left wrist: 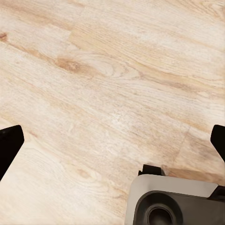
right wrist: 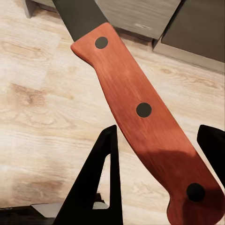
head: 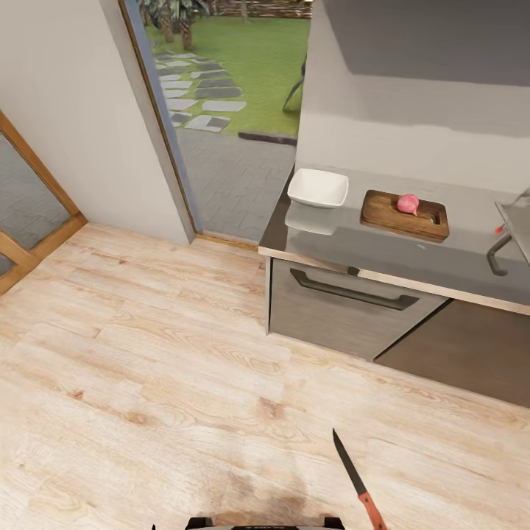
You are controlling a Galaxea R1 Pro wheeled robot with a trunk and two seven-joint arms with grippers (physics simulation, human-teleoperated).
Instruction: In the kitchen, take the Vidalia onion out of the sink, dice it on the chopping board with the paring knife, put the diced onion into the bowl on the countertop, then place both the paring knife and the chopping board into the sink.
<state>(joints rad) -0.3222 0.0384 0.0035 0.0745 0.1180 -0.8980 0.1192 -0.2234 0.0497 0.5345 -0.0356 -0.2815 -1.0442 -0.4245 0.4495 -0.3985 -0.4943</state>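
Note:
The chopping board (head: 405, 215) lies on the grey countertop (head: 383, 250), and the pinkish Vidalia onion (head: 408, 204) rests on it. To the board's left stands the white bowl (head: 318, 188). A corner of the sink (head: 520, 230) and its tap (head: 497, 255) show at the far right. The paring knife (head: 358, 482) points up from the head view's lower edge, well short of the counter. My right gripper (right wrist: 159, 154) is shut on its red-orange handle (right wrist: 140, 112). My left gripper (left wrist: 112, 145) hangs open over the wood floor with nothing in it.
A cabinet drawer with a dark handle (head: 342, 289) fronts the counter. An open doorway (head: 221, 110) to a paved garden lies left of the counter, beside a white wall. Light wood floor (head: 147, 383) stretches between me and the counter.

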